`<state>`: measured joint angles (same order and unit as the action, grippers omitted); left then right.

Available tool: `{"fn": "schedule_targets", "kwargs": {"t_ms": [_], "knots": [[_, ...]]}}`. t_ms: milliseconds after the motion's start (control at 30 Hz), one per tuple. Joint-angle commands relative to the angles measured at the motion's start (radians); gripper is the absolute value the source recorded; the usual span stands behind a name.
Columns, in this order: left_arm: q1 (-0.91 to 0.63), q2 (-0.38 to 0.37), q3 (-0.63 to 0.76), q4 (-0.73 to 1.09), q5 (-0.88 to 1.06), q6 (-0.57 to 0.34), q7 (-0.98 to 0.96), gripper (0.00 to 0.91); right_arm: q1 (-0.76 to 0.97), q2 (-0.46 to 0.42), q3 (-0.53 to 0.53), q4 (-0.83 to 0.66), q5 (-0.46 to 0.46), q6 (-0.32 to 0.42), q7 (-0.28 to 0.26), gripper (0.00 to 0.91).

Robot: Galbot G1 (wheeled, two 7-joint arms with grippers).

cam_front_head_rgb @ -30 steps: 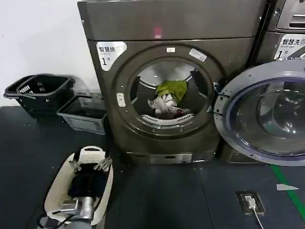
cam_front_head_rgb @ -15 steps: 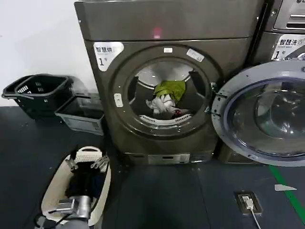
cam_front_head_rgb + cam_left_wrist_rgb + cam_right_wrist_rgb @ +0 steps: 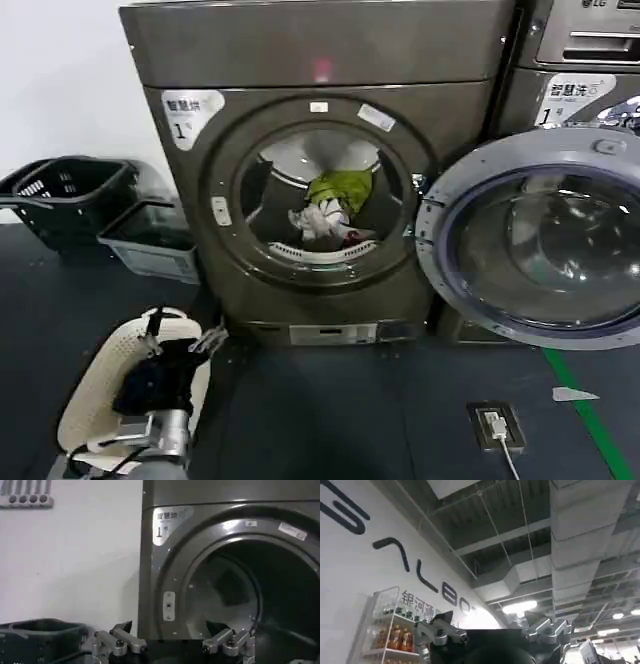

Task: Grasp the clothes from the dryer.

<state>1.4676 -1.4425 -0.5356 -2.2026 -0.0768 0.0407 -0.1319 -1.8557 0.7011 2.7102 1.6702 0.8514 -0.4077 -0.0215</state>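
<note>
The dryer is a grey-bronze front loader whose round glass door is swung open to the right. Inside the drum lie the clothes: a yellow-green piece on top, a white one with a red patch below it. My left gripper hovers low at the front left, well short of the doorway. It is open and empty, and in the left wrist view the left gripper faces the dryer. My right gripper is open, holds nothing and points up at a ceiling.
A white perforated basket lies on the dark floor under my left arm. Black baskets and a grey crate stand by the left wall. An LG machine stands behind the door. A floor socket and green tape are at the front right.
The dryer, baskets and door have slid left in the head view and look slightly nearer. The clothes lie the same way in the drum. My left arm keeps its pose.
</note>
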Motion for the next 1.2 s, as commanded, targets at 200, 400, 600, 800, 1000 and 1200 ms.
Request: {"fn": "schedule_targets", "kwargs": {"t_ms": [200,400,600,800,1000,1200], "knots": [[-0.001,0.000,0.000,0.003,0.006,-0.012,0.012,0.907,0.003,0.004,-0.003,0.002,0.002,0.000,-0.001,0.907],[0.002,0.001,0.002,0.003,0.005,-0.017,0.017,0.907,0.002,0.002,-0.001,0.001,0.003,-0.001,-0.002,0.907],[0.001,0.001,0.002,0.003,0.004,-0.017,0.022,0.907,0.003,0.000,-0.004,0.005,0.007,-0.002,-0.002,0.907],[0.000,0.002,0.005,0.004,0.004,-0.015,0.025,0.907,0.003,0.001,-0.007,0.006,0.009,-0.001,0.000,0.907],[-0.004,-0.002,0.004,0.007,0.005,-0.021,0.029,0.907,0.000,-0.002,-0.004,0.005,0.009,0.002,-0.002,0.907],[-0.026,-0.002,0.002,0.019,0.003,-0.029,0.036,0.907,-0.005,-0.002,-0.001,0.004,0.014,0.021,-0.007,0.907]]}}
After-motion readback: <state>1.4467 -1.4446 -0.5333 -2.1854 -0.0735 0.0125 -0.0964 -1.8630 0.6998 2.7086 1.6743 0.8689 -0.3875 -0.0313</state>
